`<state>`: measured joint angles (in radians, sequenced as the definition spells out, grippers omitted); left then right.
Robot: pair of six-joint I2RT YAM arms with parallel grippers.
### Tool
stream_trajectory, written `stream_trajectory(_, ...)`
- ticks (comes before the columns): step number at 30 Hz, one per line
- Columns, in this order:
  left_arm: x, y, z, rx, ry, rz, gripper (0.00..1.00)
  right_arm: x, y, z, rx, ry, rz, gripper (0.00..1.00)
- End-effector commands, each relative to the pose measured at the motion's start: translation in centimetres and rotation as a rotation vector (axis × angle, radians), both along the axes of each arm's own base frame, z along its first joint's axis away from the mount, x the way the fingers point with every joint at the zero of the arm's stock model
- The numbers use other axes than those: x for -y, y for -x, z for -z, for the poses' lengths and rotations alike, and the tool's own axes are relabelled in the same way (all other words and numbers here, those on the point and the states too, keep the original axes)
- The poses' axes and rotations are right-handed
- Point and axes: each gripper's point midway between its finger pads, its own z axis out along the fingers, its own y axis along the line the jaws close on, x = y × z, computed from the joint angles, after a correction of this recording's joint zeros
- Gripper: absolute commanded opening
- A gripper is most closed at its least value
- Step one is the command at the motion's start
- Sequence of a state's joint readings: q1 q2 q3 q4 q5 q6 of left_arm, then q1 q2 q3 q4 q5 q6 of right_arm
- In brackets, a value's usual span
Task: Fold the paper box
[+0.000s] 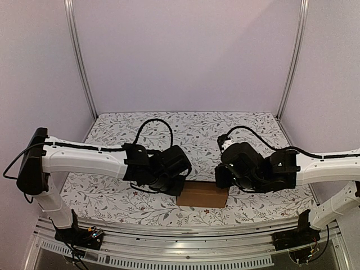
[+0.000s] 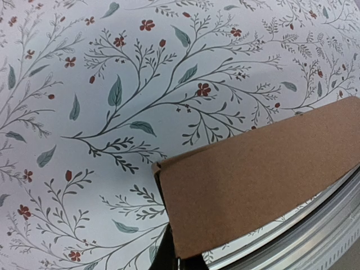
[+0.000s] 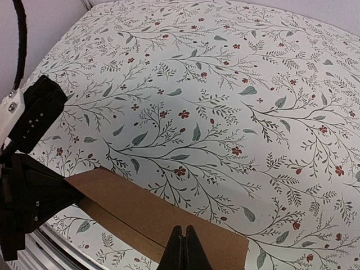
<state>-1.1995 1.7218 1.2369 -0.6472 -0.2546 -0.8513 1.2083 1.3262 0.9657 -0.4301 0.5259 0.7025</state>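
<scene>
Paper box [image 1: 202, 195]: brown card, semi-flat, lying at near edge of table [image 1: 185, 126], centred btw both wrists.

Handling (est.):
- V. light, thin card. Stiff along panels, weak at creases; likely to buckle or crush if squeezed mid-panel.
- Matte surface, so prob. decent friction on pads. Little wt to hold it down, so likely to slide on floral cloth if pushed from one side only.
- Best hold: panel edges or flap edges close to a crease, one side anchored while other side gets folded. Avoid pinching across hollow body.

L gripper [image 2: 181, 260]: jaws pinched together on lower L corner of box, card edge emerging from btw fingers in L wrist view.

R gripper [image 3: 184, 243]: fingers closed tight, tips meeting over near long edge of box; nothing btw them.

Arm pose (top view):
- Both arms stretched inward from outer bases, forearms approx. level, wrists bent down toward box.
- L wrist at box's L end, R wrist at R end, near mirror-image, low over table.
</scene>
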Motion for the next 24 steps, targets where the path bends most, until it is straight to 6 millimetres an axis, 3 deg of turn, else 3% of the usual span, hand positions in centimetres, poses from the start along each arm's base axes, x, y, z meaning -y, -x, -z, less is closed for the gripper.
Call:
stream_trajectory(1, -2.6, 3.1, 5.3, -0.144, -0.170, 0.022, 0.00, -0.8, 0.1, 2.6, -0.013, -0.002, 0.012, 0.00)
stream_trajectory(6, -2.5, 3.0, 5.2, -0.142, -0.166, 0.017, 0.00, -0.5, 0.8, 5.7, -0.008, 0.058, 0.044, 0.00)
stream_trajectory(12, -2.3, 3.1, 5.2, -0.150, -0.159, 0.011, 0.03, -0.1, 2.0, 7.9, 0.032, 0.136, 0.072, 0.00)
stream_trajectory(19, -2.2, 3.5, 4.8, -0.164, -0.140, 0.020, 0.24, 0.8, 2.3, 10.8, 0.017, 0.172, 0.125, 0.00)
stream_trajectory(24, -2.4, 4.0, 4.1, -0.176, -0.109, 0.028, 0.30, 0.9, 2.4, 11.8, 0.005, 0.176, 0.139, 0.00)
